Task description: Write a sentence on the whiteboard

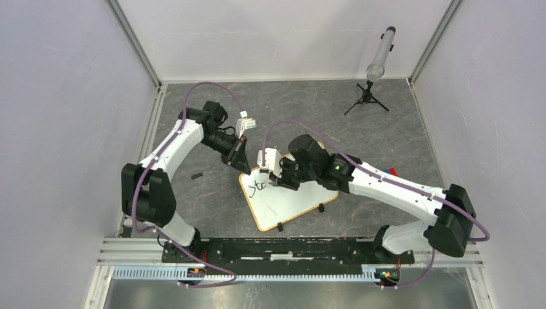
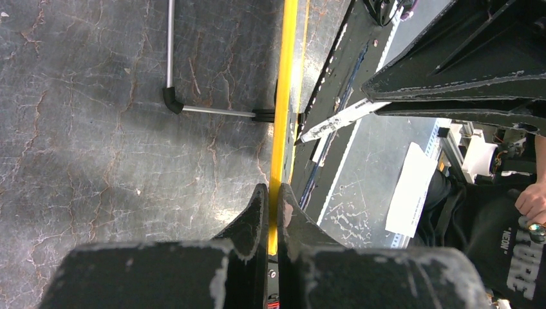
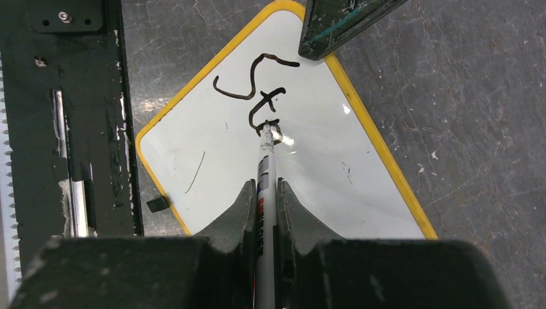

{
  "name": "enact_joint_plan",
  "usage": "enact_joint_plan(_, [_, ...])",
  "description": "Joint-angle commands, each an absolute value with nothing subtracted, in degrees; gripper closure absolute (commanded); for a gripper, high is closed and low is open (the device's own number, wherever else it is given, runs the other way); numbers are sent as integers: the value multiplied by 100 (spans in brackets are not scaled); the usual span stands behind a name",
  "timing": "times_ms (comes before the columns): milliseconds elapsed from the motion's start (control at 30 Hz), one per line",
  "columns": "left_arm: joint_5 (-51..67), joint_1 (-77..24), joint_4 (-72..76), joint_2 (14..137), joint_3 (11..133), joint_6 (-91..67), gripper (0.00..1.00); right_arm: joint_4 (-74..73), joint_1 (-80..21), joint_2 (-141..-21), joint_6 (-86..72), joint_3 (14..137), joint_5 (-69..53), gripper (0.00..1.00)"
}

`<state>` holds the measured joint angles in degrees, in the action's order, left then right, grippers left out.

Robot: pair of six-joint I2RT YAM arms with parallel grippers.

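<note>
The whiteboard is tilted up and skewed on the grey table, white with a yellow-orange frame and two black feet on its near edge. My left gripper is shut on the frame at the board's far-left corner. In the left wrist view the frame runs edge-on between the fingers of the left gripper. My right gripper is shut on a white marker, whose tip touches the whiteboard at the end of black handwriting that starts "St". In the overhead view the right gripper hangs over the board's far part.
A small black piece lies on the table left of the board. A grey cylinder on a black tripod stands at the back right. Red and blue items lie behind the right arm. A black rail runs along the near edge.
</note>
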<state>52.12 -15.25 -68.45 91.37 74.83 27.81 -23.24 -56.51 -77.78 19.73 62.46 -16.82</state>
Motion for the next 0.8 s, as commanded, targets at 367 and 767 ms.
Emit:
enact_joint_plan(367, [5098,-1556,-6917,9155,7643,2724,97,-2311,-5495,-7490,2013,6331,-1575,100])
enact_joint_plan(767, [5080,-1556,-6917,9202,7647,2729,98,-2312,-5494,-7628,2092,6215,-1364,100])
